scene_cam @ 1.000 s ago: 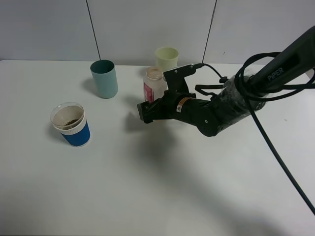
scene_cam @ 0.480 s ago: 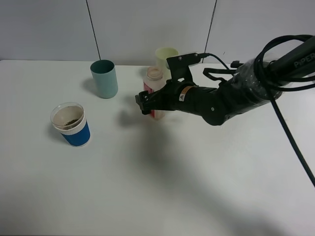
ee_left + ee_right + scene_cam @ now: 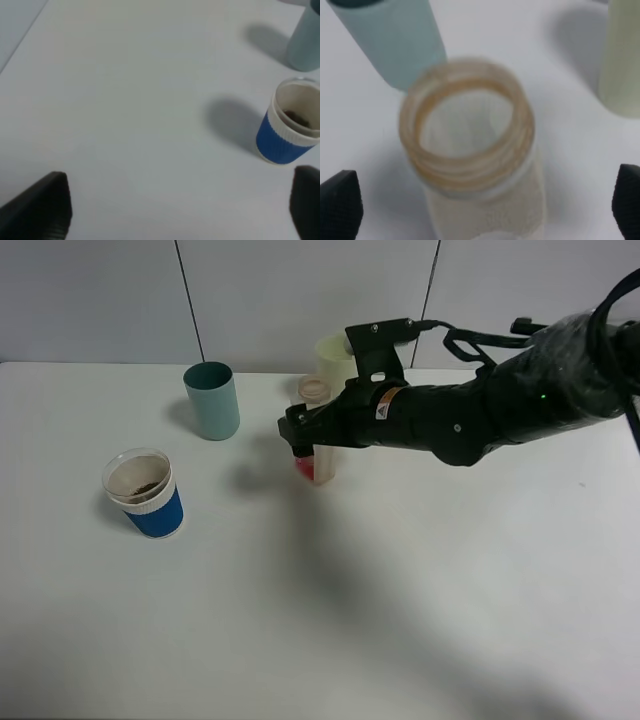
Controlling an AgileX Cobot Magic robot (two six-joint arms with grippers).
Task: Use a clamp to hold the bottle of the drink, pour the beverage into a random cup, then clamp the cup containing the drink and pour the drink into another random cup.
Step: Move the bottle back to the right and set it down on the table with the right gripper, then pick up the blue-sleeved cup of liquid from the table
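Black and bulky, the right hand (image 3: 302,438) is spread wide around the whitish bottle (image 3: 314,392), far-middle on the table (image 3: 420,620), fingertips clear of its sides. It hides most of the red label (image 3: 303,468).

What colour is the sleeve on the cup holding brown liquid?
The sleeve is blue, below a white band; best seen in the left wrist view.

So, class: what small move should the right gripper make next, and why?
Probably lift the right gripper up and away from the bottle, leaving it standing. The jaws stand open with the upright bottle between them, seemingly just let go.
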